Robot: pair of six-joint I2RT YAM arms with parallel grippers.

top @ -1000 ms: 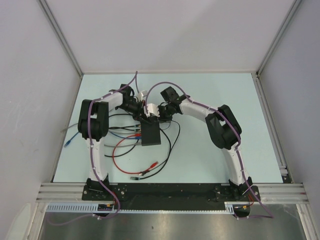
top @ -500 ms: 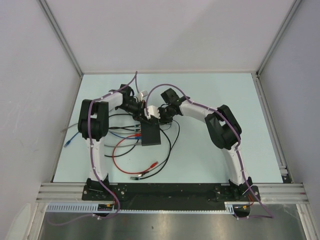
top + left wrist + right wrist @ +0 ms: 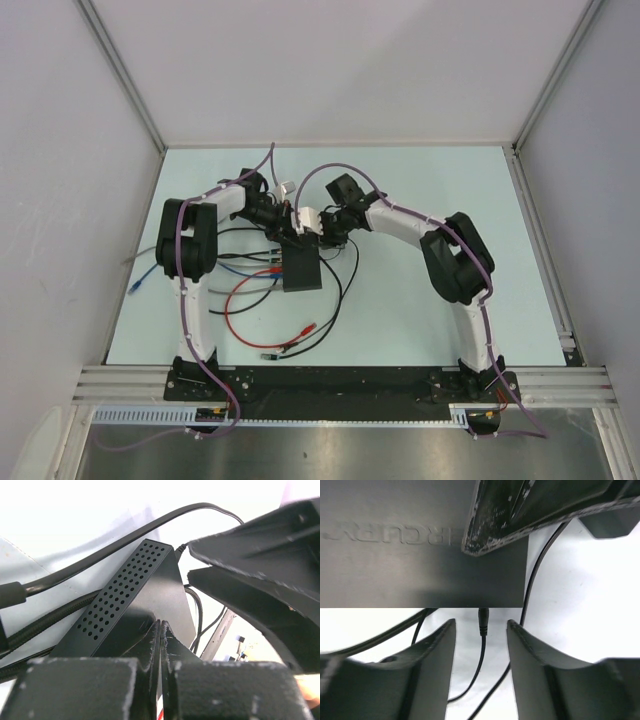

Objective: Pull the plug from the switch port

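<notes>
Right tool (image 3: 481, 625), spread, has shifted slightly right, astride the barrel plug (image 3: 483, 617) at the switch (image 3: 395, 570); left tool (image 3: 160, 630), pressed together, braces it; grasp likely next.

Switch (image 3: 395, 570) cropped at top and left, its embossed lettering (image 3: 390, 533) partly covered.

Left arm (image 3: 192, 305) and right arm (image 3: 472, 325): white tubular links joined by bulky black joint housings. A purple cable (image 3: 272, 157) runs along each arm and loops free near the wrist and at the base. Both bases are bolted to a black mounting plate (image 3: 340, 385). Left gripper (image 3: 160, 630) and right gripper (image 3: 481, 630): matte black fingers, edges scuffed with pale grey wear marks.
</notes>
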